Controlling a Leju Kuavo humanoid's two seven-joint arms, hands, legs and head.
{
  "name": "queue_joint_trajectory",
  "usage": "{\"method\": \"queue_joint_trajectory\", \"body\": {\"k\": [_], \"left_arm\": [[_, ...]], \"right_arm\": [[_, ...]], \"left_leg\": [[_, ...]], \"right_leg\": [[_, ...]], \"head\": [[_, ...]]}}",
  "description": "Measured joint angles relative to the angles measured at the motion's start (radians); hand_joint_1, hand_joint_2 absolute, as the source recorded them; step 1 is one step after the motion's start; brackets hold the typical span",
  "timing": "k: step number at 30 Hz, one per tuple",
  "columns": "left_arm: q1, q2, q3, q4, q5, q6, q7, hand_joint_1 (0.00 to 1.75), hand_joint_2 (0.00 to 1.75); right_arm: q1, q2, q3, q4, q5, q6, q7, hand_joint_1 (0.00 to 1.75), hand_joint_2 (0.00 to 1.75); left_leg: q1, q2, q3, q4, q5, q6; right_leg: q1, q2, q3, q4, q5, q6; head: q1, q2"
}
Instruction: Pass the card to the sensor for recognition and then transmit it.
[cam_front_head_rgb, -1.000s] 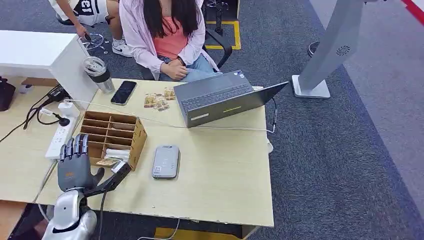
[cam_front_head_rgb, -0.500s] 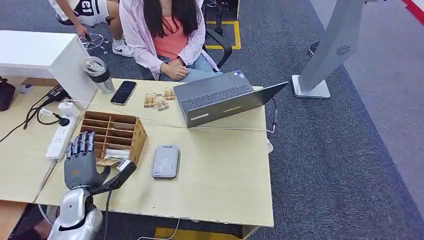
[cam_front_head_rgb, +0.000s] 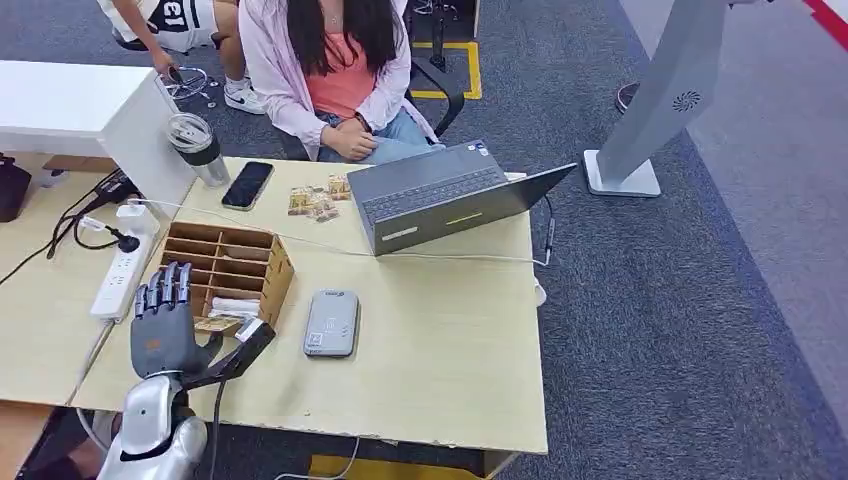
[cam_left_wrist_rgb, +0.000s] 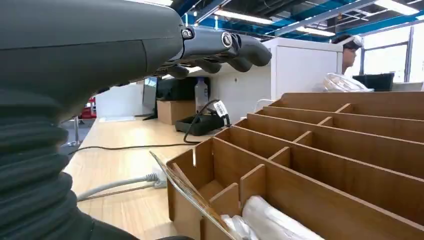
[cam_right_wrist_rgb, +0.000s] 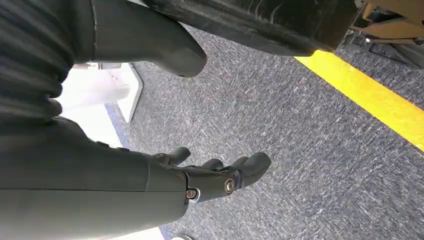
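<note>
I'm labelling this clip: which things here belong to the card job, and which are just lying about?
Job:
left hand
card
sensor
wooden organiser

Lying about:
laptop
phone
tumbler
power strip
snack packets

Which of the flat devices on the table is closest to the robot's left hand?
The grey card sensor, lying flat just beside the wooden organizer and near the left hand. The black phone and the laptop lie at the table's far side.
</note>
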Motion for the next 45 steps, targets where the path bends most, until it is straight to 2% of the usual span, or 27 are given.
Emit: {"method": "queue_joint_trajectory", "body": {"k": [27, 28, 45], "left_arm": [[-0.006, -0.014, -0.025, 0.000, 0.009, -0.010, -0.013, 0.00, 1.75], [-0.006, -0.014, -0.025, 0.000, 0.009, -0.010, -0.013, 1.75, 1.75], [-0.009, -0.014, -0.028, 0.009, 0.024, -0.032, -0.013, 1.75, 1.75]], "right_arm": [[0.000, 0.000, 0.003, 0.000, -0.009, 0.001, 0.000, 0.00, 1.75], [0.000, 0.000, 0.003, 0.000, -0.009, 0.001, 0.000, 0.00, 1.75], [-0.001, 0.000, 0.005, 0.000, -0.020, 0.001, 0.000, 0.00, 1.75]], "left_leg": [[0.000, 0.000, 0.000, 0.000, 0.000, 0.000], [0.000, 0.000, 0.000, 0.000, 0.000, 0.000], [0.000, 0.000, 0.000, 0.000, 0.000, 0.000]], "right_leg": [[0.000, 0.000, 0.000, 0.000, 0.000, 0.000], [0.000, 0.000, 0.000, 0.000, 0.000, 0.000], [0.000, 0.000, 0.000, 0.000, 0.000, 0.000]], "head": [[0.000, 0.000], [0.000, 0.000], [0.000, 0.000]]}}
